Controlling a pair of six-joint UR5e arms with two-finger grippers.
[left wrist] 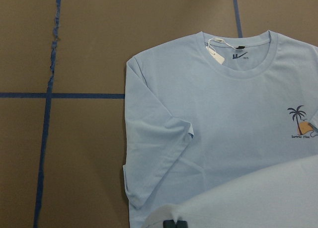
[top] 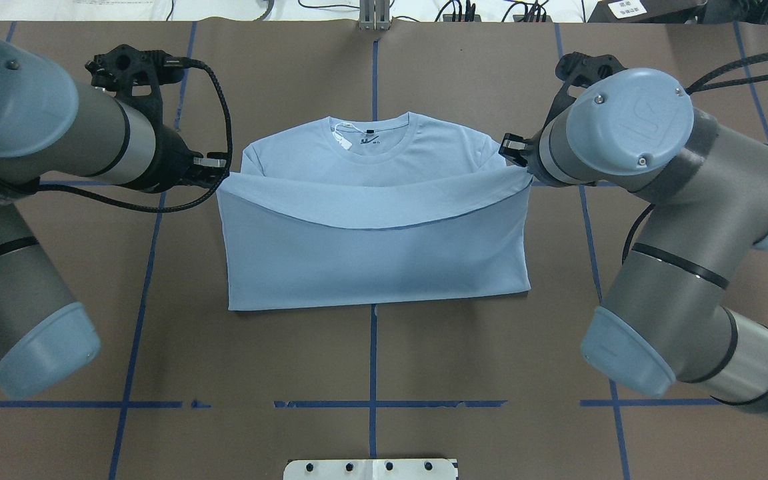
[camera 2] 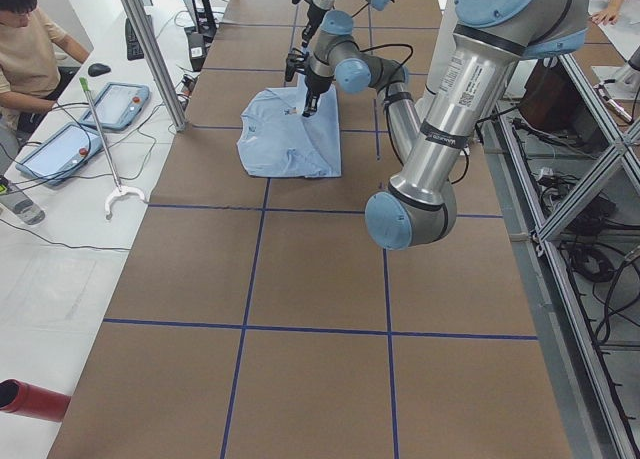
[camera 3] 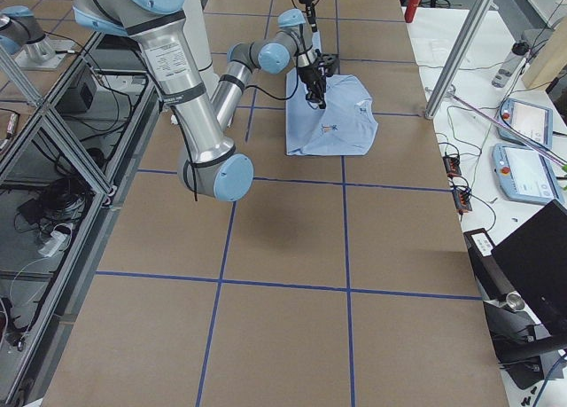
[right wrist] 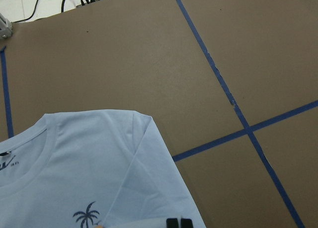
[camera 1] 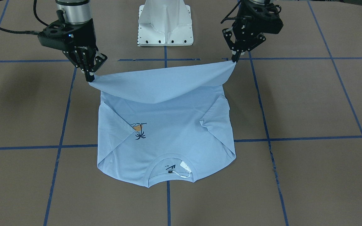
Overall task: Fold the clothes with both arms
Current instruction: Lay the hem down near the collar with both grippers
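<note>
The light blue T-shirt (camera 1: pixel 168 131) lies face up on the brown table with both sleeves folded in and its collar (camera 1: pixel 170 169) away from the robot. Its palm print (camera 1: pixel 140 131) and white neck tag (camera 1: pixel 184 166) show. My left gripper (camera 1: pixel 235 60) is shut on one hem corner and my right gripper (camera 1: pixel 90 78) on the other. They hold the hem taut above the table, over the shirt's lower half (top: pixel 371 253). In the overhead view the left gripper (top: pixel 221 167) and right gripper (top: pixel 514 157) flank the raised hem. The wrist views show the fingertips (left wrist: pixel 174 224) (right wrist: pixel 179 223) pinching fabric.
The white pedestal base (camera 1: pixel 165 25) stands behind the shirt on the robot's side. Blue tape lines (camera 1: pixel 68 103) grid the table. A seated operator (camera 2: pixel 30 49) and teach pendants (camera 2: pixel 120 104) are on a side bench at the table's far side.
</note>
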